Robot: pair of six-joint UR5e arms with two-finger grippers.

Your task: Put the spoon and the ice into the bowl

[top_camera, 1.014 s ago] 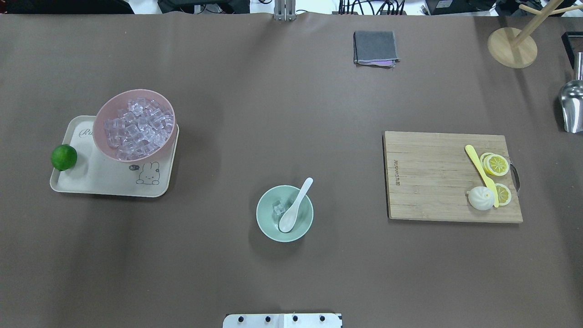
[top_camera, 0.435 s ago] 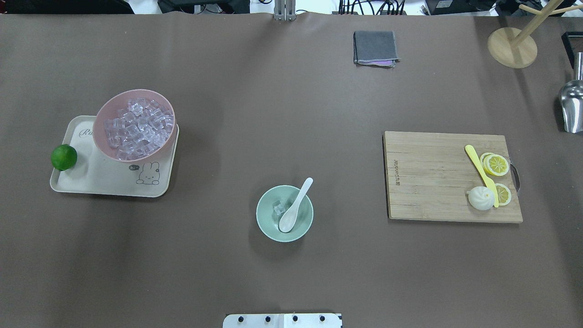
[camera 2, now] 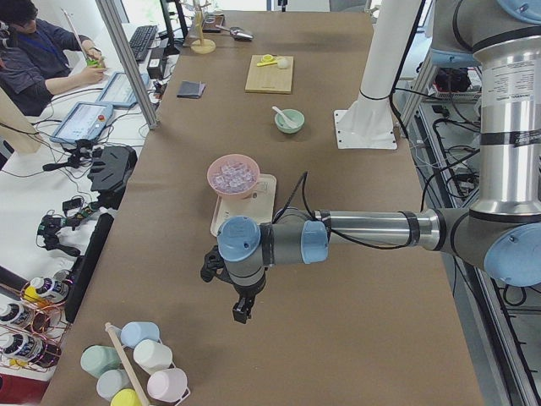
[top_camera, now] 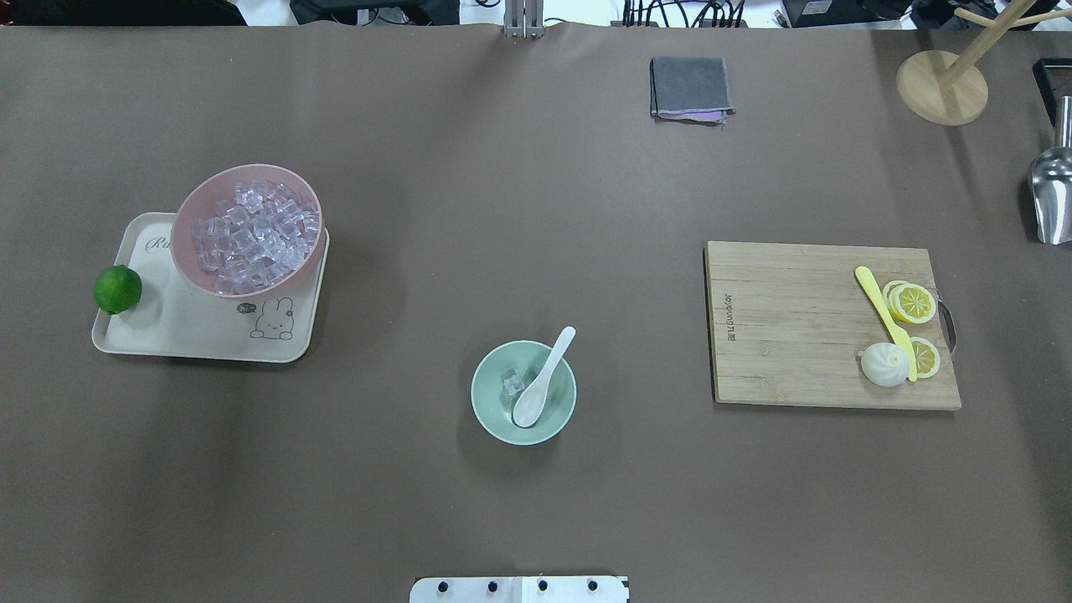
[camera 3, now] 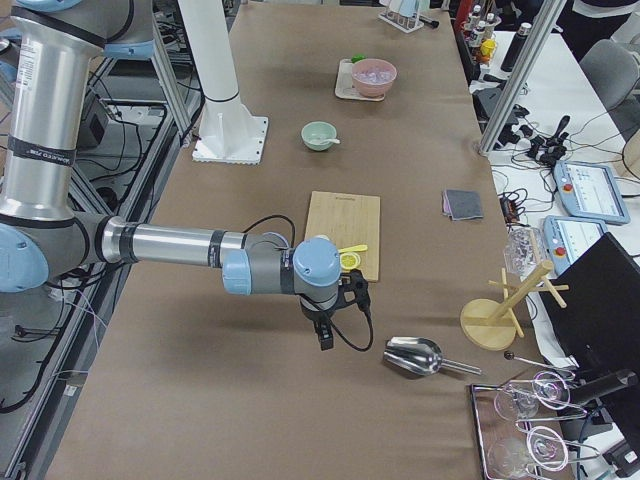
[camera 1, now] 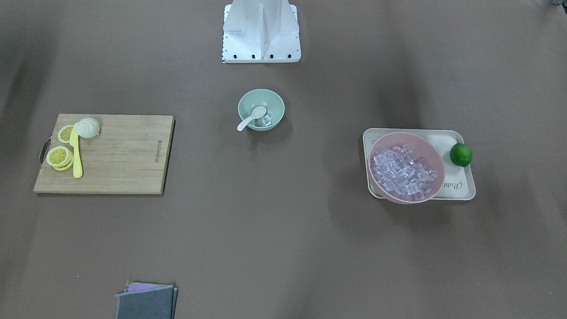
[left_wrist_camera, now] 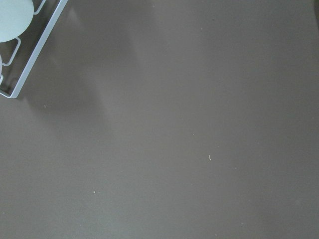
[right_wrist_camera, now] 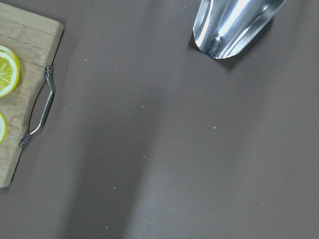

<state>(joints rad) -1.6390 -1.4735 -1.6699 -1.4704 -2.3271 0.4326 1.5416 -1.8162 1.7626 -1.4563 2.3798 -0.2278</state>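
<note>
Two things sit in your bowl (top_camera: 484, 416): the ice (top_camera: 512, 383) and the spoon (top_camera: 540, 385), handle over the rim. The left hand (camera 2: 241, 313) and right hand (camera 3: 325, 340) hang over the worktop (top_camera: 536, 209); how wide they stand, you cannot tell.

No visible change, overhead view identical

Cutting board (top_camera: 796, 335): small dark brand mark along short edge nearest table ctr, letters too small to read w/ certainty. Tray (top_camera: 193, 335): cursive word starting "Ra", rest hidden behind pink bowl (top_camera: 246, 230); tiny dark speech bubble (top_camera: 245, 308) by bunny drawing (top_camera: 272, 319), approx. "hi". No other legible txt, nos. or signs.
</note>
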